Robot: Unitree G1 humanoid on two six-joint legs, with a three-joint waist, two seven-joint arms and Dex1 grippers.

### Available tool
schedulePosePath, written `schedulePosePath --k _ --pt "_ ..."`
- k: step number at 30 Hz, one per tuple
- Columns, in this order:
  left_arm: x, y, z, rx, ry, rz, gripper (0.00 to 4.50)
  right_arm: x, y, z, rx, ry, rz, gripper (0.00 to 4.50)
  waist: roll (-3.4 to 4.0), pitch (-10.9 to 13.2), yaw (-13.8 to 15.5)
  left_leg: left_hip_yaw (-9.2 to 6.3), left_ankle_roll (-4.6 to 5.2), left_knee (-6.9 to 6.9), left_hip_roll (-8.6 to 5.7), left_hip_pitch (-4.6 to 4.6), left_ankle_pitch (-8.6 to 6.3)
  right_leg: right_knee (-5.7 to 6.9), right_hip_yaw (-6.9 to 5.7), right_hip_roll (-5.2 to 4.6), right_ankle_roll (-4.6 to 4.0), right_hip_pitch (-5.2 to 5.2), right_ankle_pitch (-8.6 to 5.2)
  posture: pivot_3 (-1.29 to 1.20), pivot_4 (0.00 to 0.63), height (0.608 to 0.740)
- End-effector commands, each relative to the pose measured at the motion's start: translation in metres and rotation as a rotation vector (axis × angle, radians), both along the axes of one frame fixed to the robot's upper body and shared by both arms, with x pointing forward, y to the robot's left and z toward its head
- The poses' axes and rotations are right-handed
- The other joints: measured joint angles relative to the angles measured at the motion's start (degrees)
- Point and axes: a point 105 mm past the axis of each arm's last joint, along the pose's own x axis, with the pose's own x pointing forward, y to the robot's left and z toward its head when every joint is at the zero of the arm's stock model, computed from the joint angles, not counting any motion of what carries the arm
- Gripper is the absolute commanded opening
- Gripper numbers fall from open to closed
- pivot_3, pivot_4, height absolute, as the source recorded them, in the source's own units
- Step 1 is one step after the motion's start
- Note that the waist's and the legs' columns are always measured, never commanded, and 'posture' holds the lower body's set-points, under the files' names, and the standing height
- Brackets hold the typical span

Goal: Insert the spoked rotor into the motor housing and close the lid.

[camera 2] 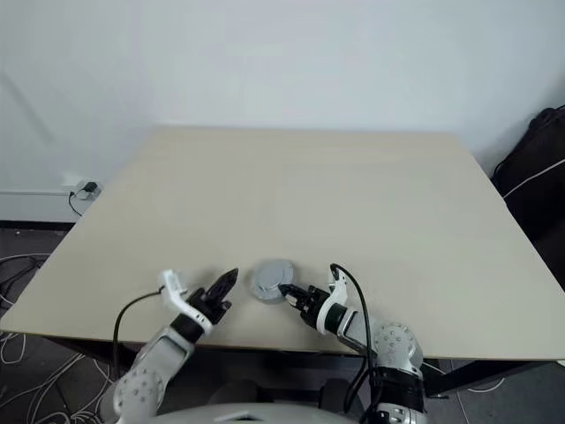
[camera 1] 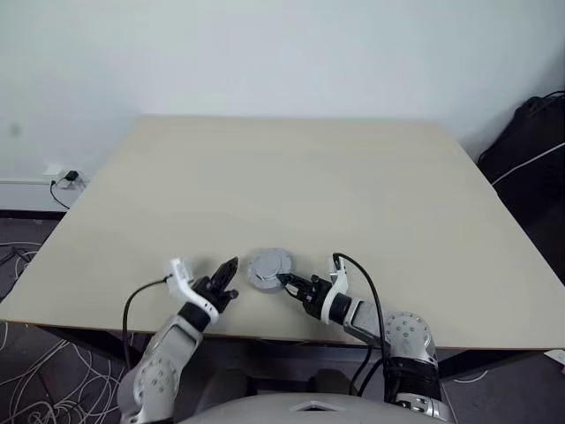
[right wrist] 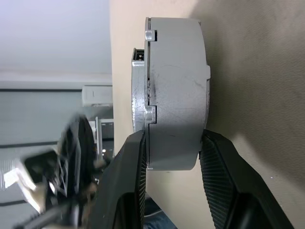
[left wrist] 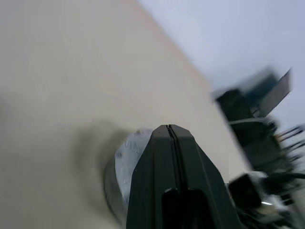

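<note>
The motor housing (right wrist: 177,86) is a round grey puck near the table's front edge, between my two arms. The lid (camera 1: 267,263) lies flat on top of it, a thinner grey disc with small notches at the edge (right wrist: 139,86). The spoked rotor is hidden. My right gripper (camera 1: 284,282) is shut on the housing's side wall, with one ribbed black finger (right wrist: 217,162) on each side. My left gripper (camera 1: 229,268) hangs just left of the housing with its fingers pressed together (left wrist: 170,131) and nothing in them.
The pale table (camera 1: 309,177) stretches bare behind the housing. A black bag (camera 1: 530,141) stands off the table's right side. Cables (camera 1: 26,371) lie on the floor at the left, below a wall socket (camera 1: 66,177).
</note>
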Motion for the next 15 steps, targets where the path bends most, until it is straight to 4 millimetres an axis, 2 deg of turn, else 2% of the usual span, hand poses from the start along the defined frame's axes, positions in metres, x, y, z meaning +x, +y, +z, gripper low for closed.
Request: schedulePosePath --k 1,6,11,15 --pt "-0.005 -0.014 0.012 -0.177 0.006 0.002 1.15 0.007 0.006 0.017 0.063 -0.055 -0.033 1.30 -0.09 0.2 0.1 0.00 0.02 0.06 0.00 -0.01 -0.01 0.01 -0.01 0.00 0.00 0.03 0.00 0.00 0.000 0.740" --pt "-0.010 -0.014 0.007 -0.309 0.052 0.058 2.78 0.010 0.004 0.025 0.078 -0.074 -0.042 1.30 -0.26 0.6 0.0 0.00 0.08 0.12 0.00 -0.02 0.00 0.01 -0.03 0.02 0.02 0.04 0.01 0.00 0.000 0.740" --pt "-0.011 -0.015 0.015 -0.461 0.032 0.089 4.47 0.018 -0.001 0.048 0.131 -0.150 -0.086 1.30 -0.22 0.8 0.0 0.00 0.08 0.14 0.00 -0.07 0.01 -0.01 -0.04 0.07 0.02 0.00 0.00 0.00 0.000 0.740" --pt "-0.011 -0.018 0.019 -0.535 0.030 0.090 4.50 0.020 -0.004 0.063 0.162 -0.195 -0.105 1.30 -0.26 0.8 -0.1 0.00 0.09 0.15 0.01 -0.09 0.02 -0.04 -0.03 0.12 0.03 -0.01 0.00 0.00 0.000 0.740"
